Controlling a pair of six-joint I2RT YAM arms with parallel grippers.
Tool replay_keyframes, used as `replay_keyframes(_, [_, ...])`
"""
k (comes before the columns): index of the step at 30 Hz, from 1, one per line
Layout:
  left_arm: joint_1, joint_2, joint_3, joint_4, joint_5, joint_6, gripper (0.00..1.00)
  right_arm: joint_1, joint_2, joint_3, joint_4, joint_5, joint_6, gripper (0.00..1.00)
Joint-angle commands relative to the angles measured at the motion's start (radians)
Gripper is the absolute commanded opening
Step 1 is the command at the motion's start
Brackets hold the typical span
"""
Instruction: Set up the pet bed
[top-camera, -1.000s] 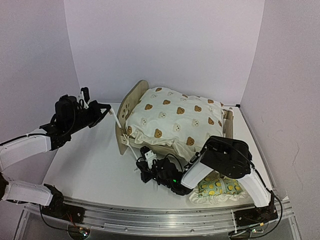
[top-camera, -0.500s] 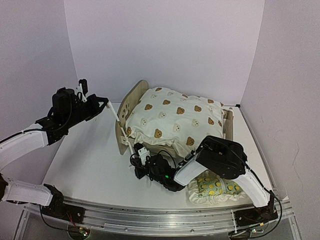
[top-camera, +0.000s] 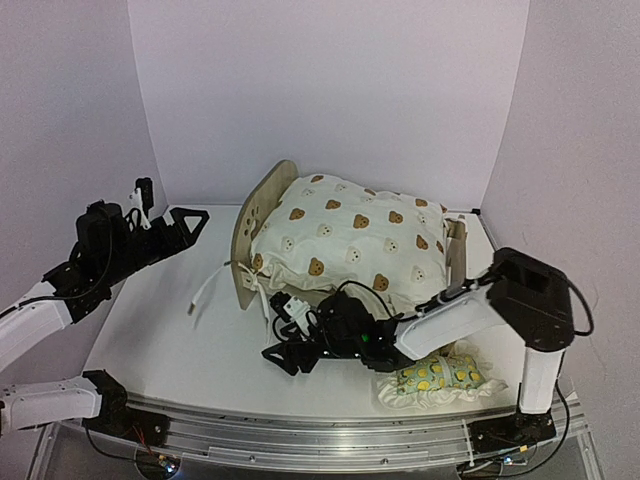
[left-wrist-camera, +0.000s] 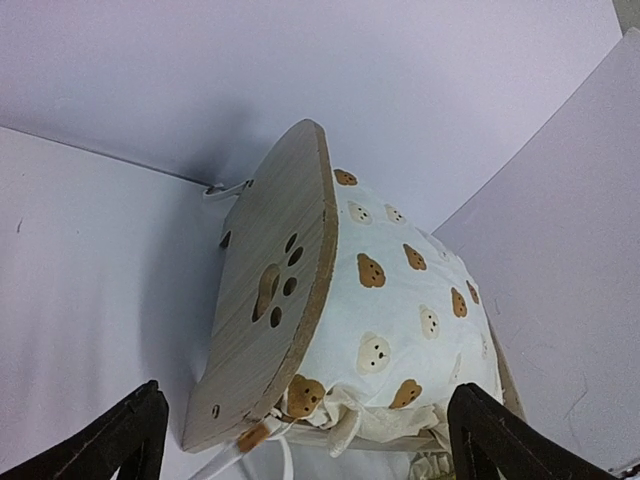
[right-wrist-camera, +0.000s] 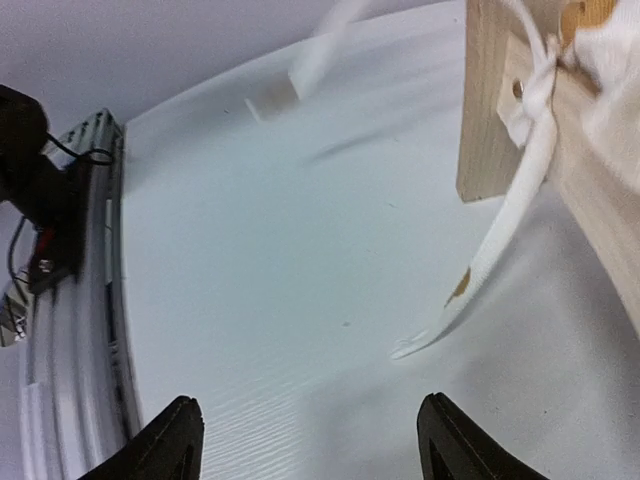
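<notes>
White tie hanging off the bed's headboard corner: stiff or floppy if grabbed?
Likely floppy: the tie droops from the bed and its end curls on the table. Probably very light: it looks like thin flat ribbon. It appears knotted there, so a hard pull might drag the bed.

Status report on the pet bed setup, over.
Left end effector open, empty; right end effector open, empty. Pet bed upright, bear-print cushion on it, tie strap loose on the table. Lemon pillow lies under the right arm, off the bed.

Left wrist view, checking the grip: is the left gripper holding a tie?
No, the left gripper stands open with nothing between its fingers.
</notes>
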Motion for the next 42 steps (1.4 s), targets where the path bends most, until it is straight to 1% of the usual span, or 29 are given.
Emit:
replay_keyframes(1, [0.002, -0.001, 0.019, -0.079, -0.004, 0.084, 0.99, 0.048, -0.277, 0.008, -0.426, 0.188, 0.016, 0.76])
replay_keyframes(2, [-0.002, 0.007, 0.023, -0.087, -0.005, 0.085, 1.0, 0.05, -0.344, -0.001, -0.494, 0.28, 0.033, 0.76])
replay_keyframes(5, [-0.048, 0.041, 0.027, -0.075, -0.033, 0.077, 1.0, 0.048, -0.521, -0.033, -0.7, 0.552, 0.076, 0.82])
replay_keyframes(6, [-0.081, 0.054, 0.029, -0.064, -0.05, 0.076, 1.0, 0.048, -0.587, -0.026, -0.783, 0.636, 0.089, 0.83])
replay_keyframes(8, [-0.167, 0.098, 0.046, -0.044, -0.113, 0.088, 1.0, 0.048, -0.667, -0.023, -0.892, 0.793, 0.135, 0.86])
replay_keyframes(12, [-0.326, 0.251, 0.128, -0.006, -0.147, 0.157, 0.99, 0.035, -0.779, -0.007, -1.126, 1.028, 0.232, 0.93])
replay_keyframes(14, [-0.412, 0.349, 0.186, -0.006, -0.169, 0.21, 1.0, -0.001, -0.797, 0.015, -1.261, 1.09, 0.29, 0.95])
replay_keyframes(16, [-0.501, 0.457, 0.245, -0.006, -0.189, 0.27, 0.99, -0.054, -0.822, 0.012, -1.332, 1.085, 0.323, 0.95])
replay_keyframes(21, [-0.697, 0.696, 0.426, -0.004, -0.217, 0.432, 0.98, -0.19, -0.9, -0.019, -1.361, 0.993, 0.34, 0.92])
replay_keyframes(24, [-0.787, 0.832, 0.532, 0.0, -0.235, 0.529, 0.98, -0.284, -0.936, -0.022, -1.382, 0.963, 0.338, 0.87])
replay_keyframes(26, [-0.836, 0.925, 0.612, -0.005, -0.245, 0.573, 0.98, -0.355, -0.942, -0.028, -1.392, 0.877, 0.341, 0.79])
replay_keyframes(27, [-0.857, 0.963, 0.647, -0.012, -0.251, 0.59, 0.98, -0.403, -0.937, -0.031, -1.397, 0.827, 0.348, 0.78])
replay_keyframes(30, [-0.874, 1.06, 0.74, -0.031, -0.243, 0.592, 0.97, -0.518, -0.906, -0.059, -1.398, 0.684, 0.369, 0.75])
replay_keyframes(33, [-0.876, 1.086, 0.749, -0.007, -0.212, 0.588, 0.96, -0.602, -0.871, -0.085, -1.363, 0.547, 0.374, 0.73])
replay_keyframes(36, [-0.874, 1.081, 0.725, 0.019, -0.19, 0.582, 0.96, -0.622, -0.834, -0.105, -1.306, 0.48, 0.368, 0.7])
replay_keyframes(40, [-0.875, 1.077, 0.695, 0.053, -0.196, 0.588, 0.95, -0.623, -0.763, -0.099, -1.252, 0.401, 0.349, 0.6])
replay_keyframes(42, [-0.875, 1.074, 0.684, 0.061, -0.204, 0.591, 0.95, -0.623, -0.728, -0.088, -1.234, 0.379, 0.34, 0.58])
